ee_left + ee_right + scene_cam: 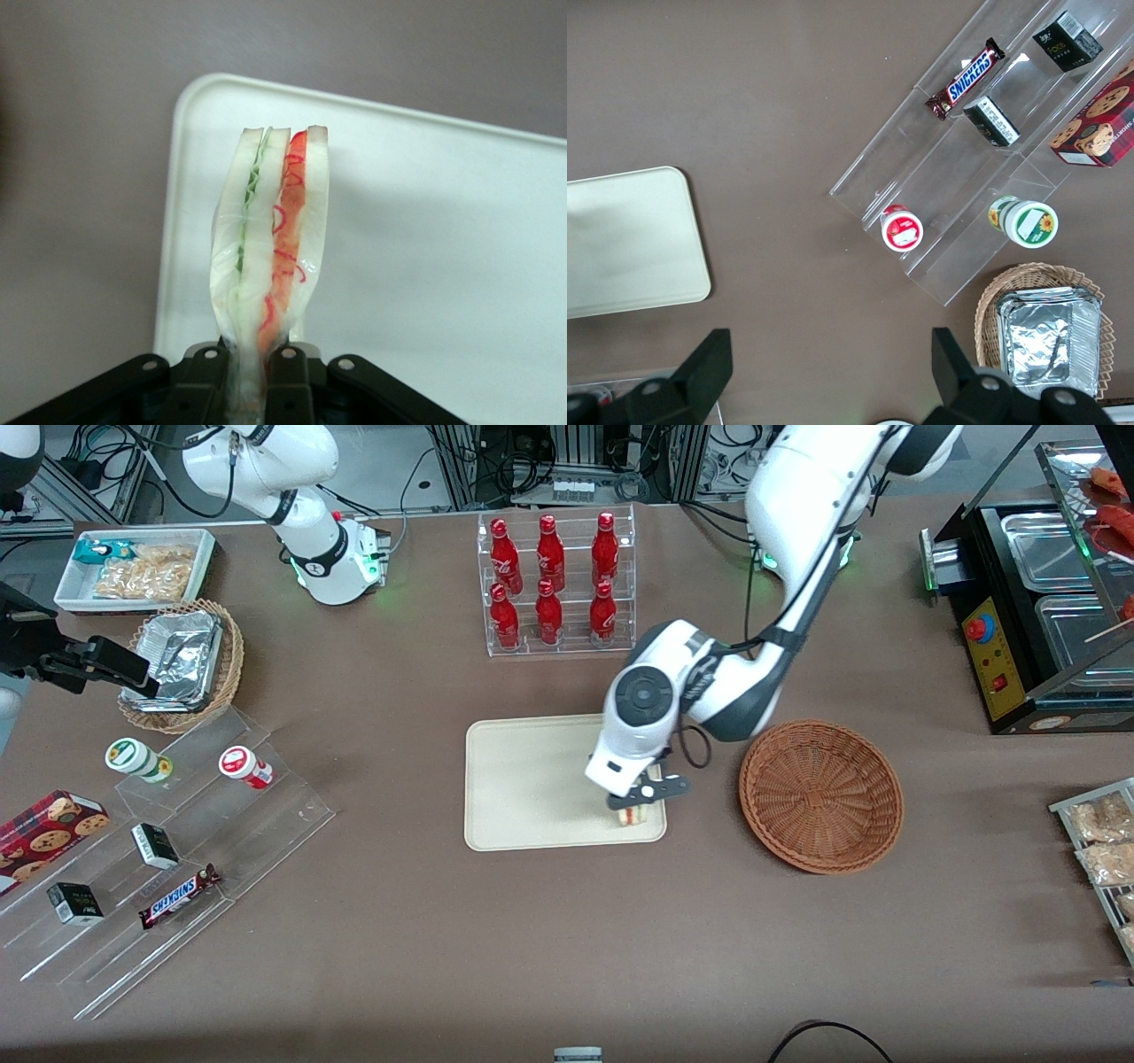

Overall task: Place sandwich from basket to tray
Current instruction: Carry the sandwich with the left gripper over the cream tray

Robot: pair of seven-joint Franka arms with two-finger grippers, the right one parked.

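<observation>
My left gripper (640, 798) is shut on the sandwich (633, 813), a plastic-wrapped wedge of pale bread with green and red filling. It holds the sandwich over the tray's (523, 779) corner nearest the front camera and the basket. In the left wrist view the sandwich (270, 248) stands out from between the black fingers (288, 372) above the cream tray (425, 266). I cannot tell whether it touches the tray. The reddish-brown woven basket (821, 794) lies empty beside the tray, toward the working arm's end of the table.
A clear rack of red bottles (554, 584) stands farther from the front camera than the tray. A clear stepped stand with snacks (159, 850), a tan basket with foil trays (182, 664) and a white bin (133, 567) lie toward the parked arm's end. A black food warmer (1036, 602) is at the working arm's end.
</observation>
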